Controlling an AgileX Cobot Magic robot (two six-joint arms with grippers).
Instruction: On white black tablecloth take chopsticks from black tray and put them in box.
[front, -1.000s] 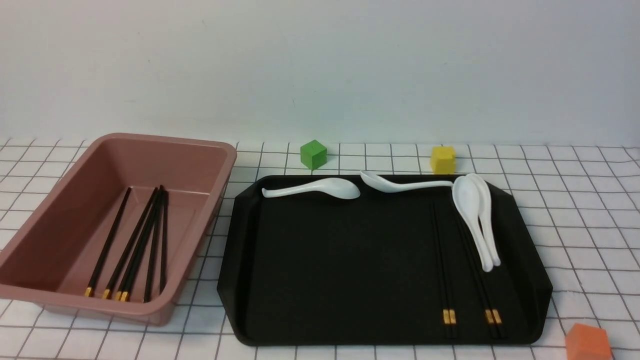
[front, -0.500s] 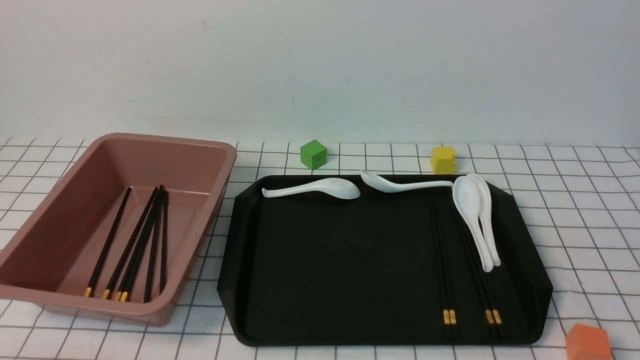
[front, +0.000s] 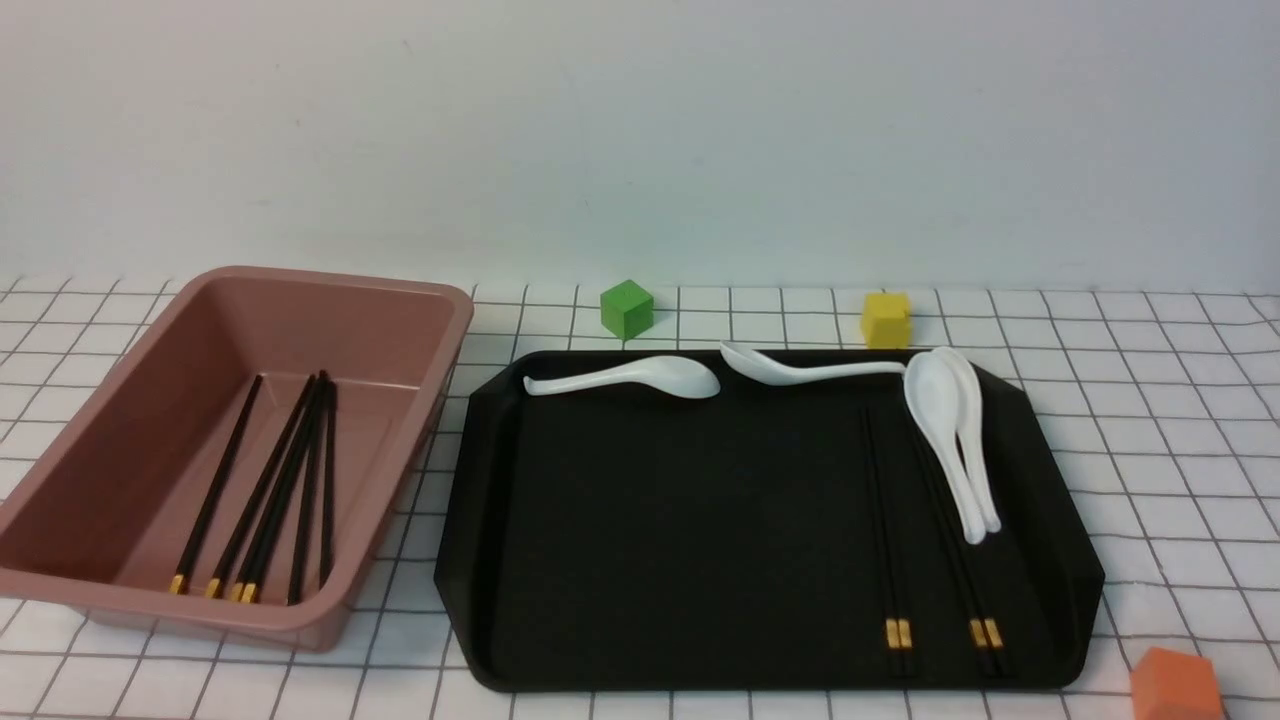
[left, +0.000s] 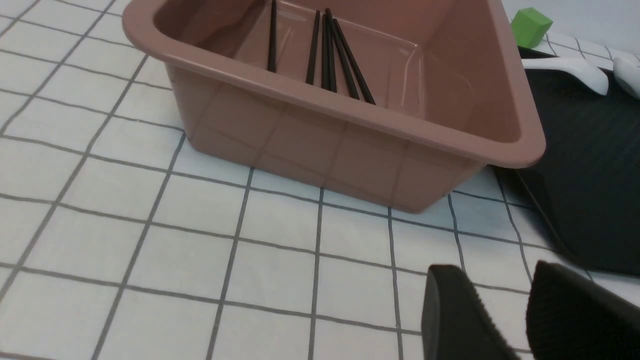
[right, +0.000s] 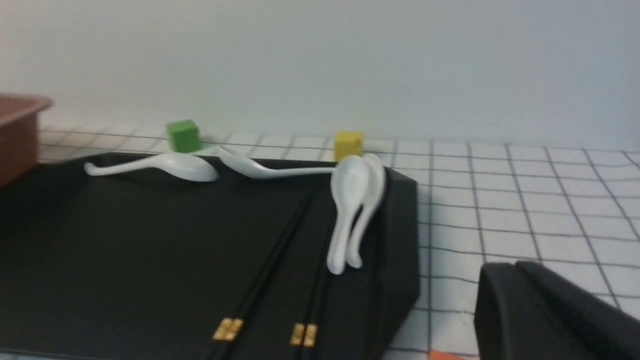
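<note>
Left gripper (left: 505, 295): fingers parted, over tablecloth (left: 200, 270), near box (left: 320, 135).
Right gripper (right: 505, 295): beside black tray (right: 150, 260); clenched or released, cannot tell.

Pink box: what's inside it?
Inside the pink box are thin black chopsticks, some with gold bands. Some overlap, so parts underneath are hidden.

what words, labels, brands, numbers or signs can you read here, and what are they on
None: no readable text on the box, the black tray, the chopsticks, the spoons or the blocks.
</note>
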